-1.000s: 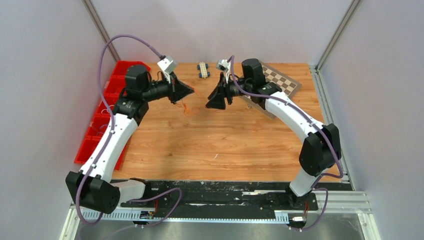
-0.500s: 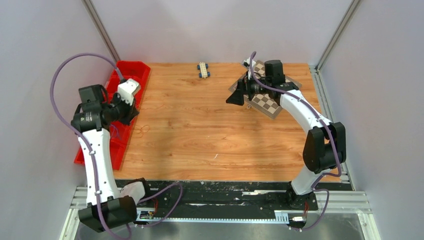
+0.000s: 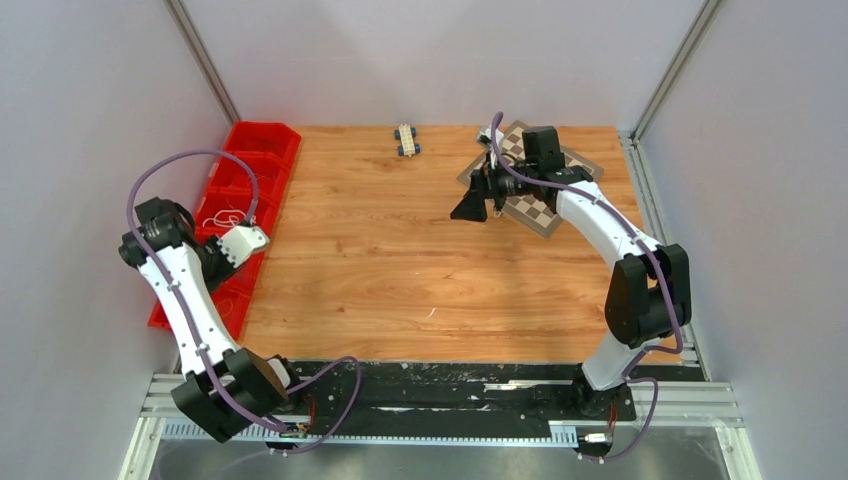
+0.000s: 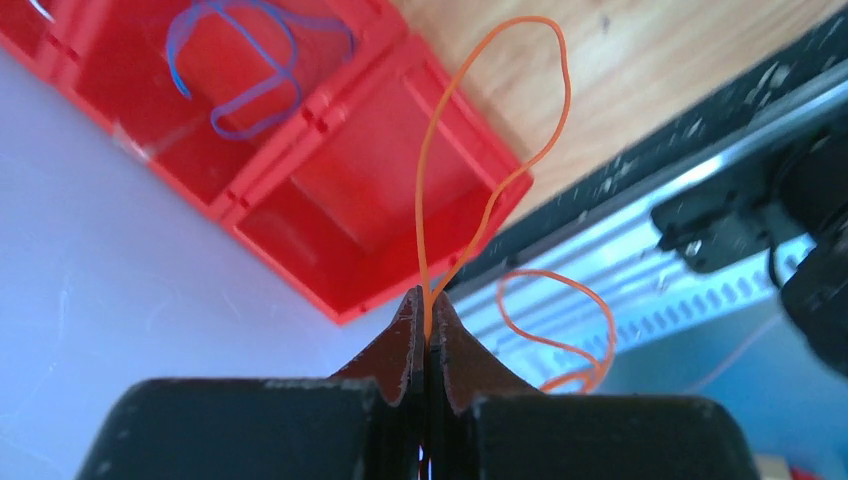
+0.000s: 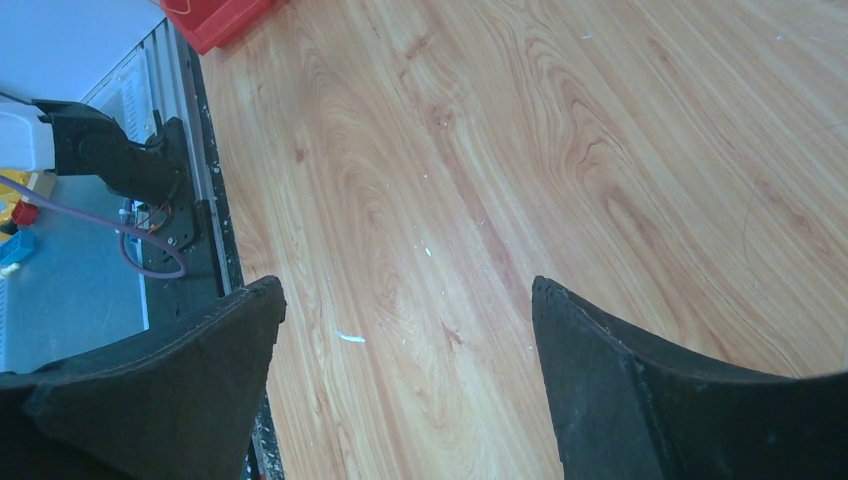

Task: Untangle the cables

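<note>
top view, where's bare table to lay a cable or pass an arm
The table's wide middle, between red bins and chessboard, from the small toy to the near black rail. Crowded: far right, right arm over the chessboard; left, the bins, where left fingers pinch an orange cable.

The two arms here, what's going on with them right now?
They are sorting out thin cables. The left tool is shut on an orange cable, whose loops hang loose from it, and it holds it up by the red bins at the left edge of the table. The right tool is open and holds nothing, hovering over bare wood near the chessboard.
</note>
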